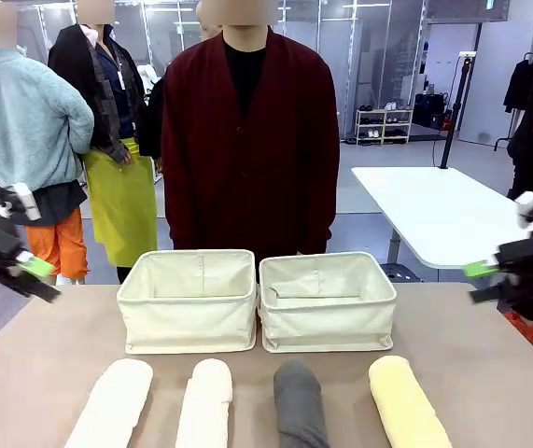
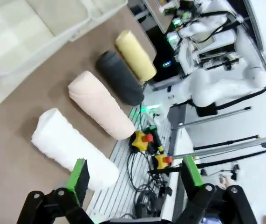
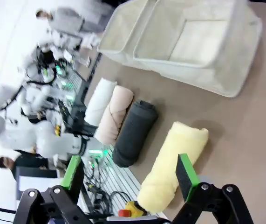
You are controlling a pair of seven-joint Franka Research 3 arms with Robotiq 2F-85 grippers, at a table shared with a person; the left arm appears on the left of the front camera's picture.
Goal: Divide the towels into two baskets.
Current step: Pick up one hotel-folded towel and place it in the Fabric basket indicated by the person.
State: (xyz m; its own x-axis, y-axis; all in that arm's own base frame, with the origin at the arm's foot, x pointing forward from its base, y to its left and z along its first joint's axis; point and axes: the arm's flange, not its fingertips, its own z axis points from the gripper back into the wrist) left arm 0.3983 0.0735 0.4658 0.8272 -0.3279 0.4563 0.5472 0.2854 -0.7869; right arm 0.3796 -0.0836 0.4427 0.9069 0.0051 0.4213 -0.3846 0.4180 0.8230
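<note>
At the near edge of the counter (image 1: 490,373) we've got all four towels lined up side by side. The white towel (image 1: 112,406) is far left and the cream towel (image 1: 205,406) sits next to it. Then come the dark grey towel (image 1: 301,406) and the pale yellow towel (image 1: 408,403) on the right.

Beyond them, just beside each other, sit the left basket (image 1: 189,322) and the right basket (image 1: 329,322), and we see nothing inside either one. A person (image 1: 247,140) stands at the far side, behind the baskets.

So nothing is sorted yet, by our reading: four rolls to go, two per basket if the split is even.

Out at the left edge the left gripper (image 1: 40,278) hovers above the counter, jaws apart and empty. On the right, the right gripper (image 1: 481,282) mirrors it, jaws apart too, holding nothing. Both are well apart from the towels. We'd call the white and yellow rolls the easy first picks, each nearest its own arm.
</note>
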